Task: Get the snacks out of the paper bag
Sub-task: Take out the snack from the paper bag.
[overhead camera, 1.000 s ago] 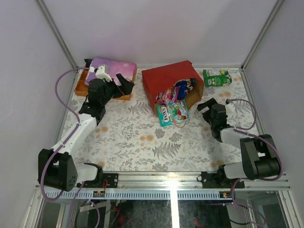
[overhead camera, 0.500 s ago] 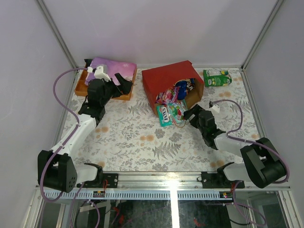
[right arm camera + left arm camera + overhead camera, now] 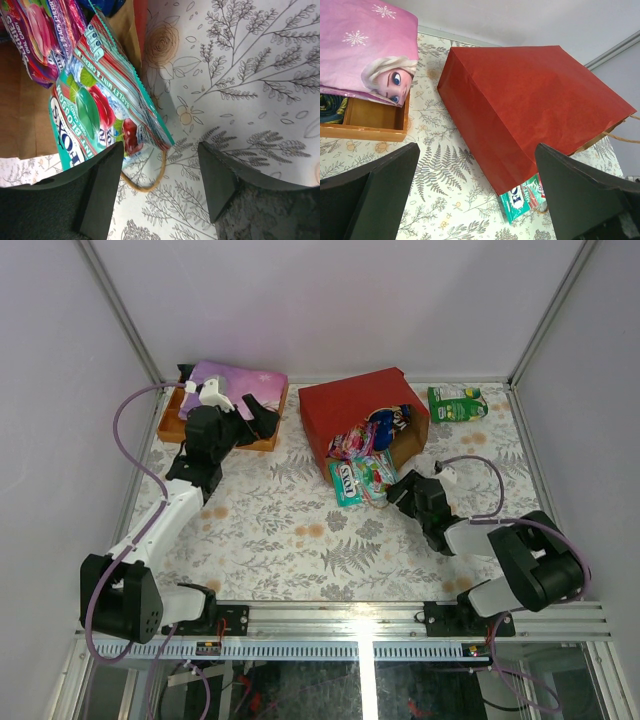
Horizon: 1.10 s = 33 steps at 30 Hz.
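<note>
R pincer: jaws part-open, low over table, straddling the near corner of teal mint packet. Nothing clamped as far as wrist view shows. Cord handle loops on table betw. the fingers, just under that corner. Risk of catching cord w/ packet.

L pincer: jaws wide, empty, hanging left of paper bag. Tray w/ pink cloth just to its left.

Progress: early, I'd say. One green packet lies out on table, well beyond R pincer, past the bag. Teal packet only partway out of the mouth. Purple packets sit further in, ahead-left of R pincer, on the kraft lining. Bulk of job left.

Room: bag lies on its side, mouth toward R pincer, its side edge right ahead. Bare table ahead-right and to the right of R pincer, good for drag-out & drop. Enclosure wall not far off on that side, so keep swings short.
</note>
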Tool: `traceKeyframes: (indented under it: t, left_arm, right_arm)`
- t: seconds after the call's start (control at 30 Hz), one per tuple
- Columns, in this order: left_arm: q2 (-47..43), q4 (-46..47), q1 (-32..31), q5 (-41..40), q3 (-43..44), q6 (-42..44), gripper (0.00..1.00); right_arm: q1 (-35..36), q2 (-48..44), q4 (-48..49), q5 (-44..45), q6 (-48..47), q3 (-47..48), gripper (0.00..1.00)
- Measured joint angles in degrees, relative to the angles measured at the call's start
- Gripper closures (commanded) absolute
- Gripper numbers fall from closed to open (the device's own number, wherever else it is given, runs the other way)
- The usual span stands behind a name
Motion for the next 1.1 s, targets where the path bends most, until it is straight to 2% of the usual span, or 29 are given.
traceKeyframes:
  t: [0.17, 0.37, 0.53, 0.9, 1.1]
  left_arm:
    - [0.0, 0.0, 0.0, 0.0, 0.0, 0.0, 0.00]
    - [0.0, -0.1, 0.0, 0.0, 0.0, 0.0, 0.00]
    - [0.0, -0.1, 0.0, -0.1, 0.0, 0.1, 0.00]
    - [0.5, -0.1, 0.0, 0.0, 0.0, 0.1, 0.00]
    - [0.5, -0.3, 0.0, 0.0, 0.0, 0.1, 0.00]
  right_arm:
    - [0.0, 5.6, 9.0, -0.9, 2.3, -0.2, 0.38]
    - [0.0, 9.7, 14.7, -1.4, 5.2, -0.2, 0.59]
    - [0.0, 9.4, 14.1, -1.3, 5.9, -0.8, 0.62]
    - [0.0, 1.0, 8.5, 0.5, 2.1, -4.0, 0.98]
    - [0.0, -6.0, 4.1, 0.8, -0.6, -4.8, 1.00]
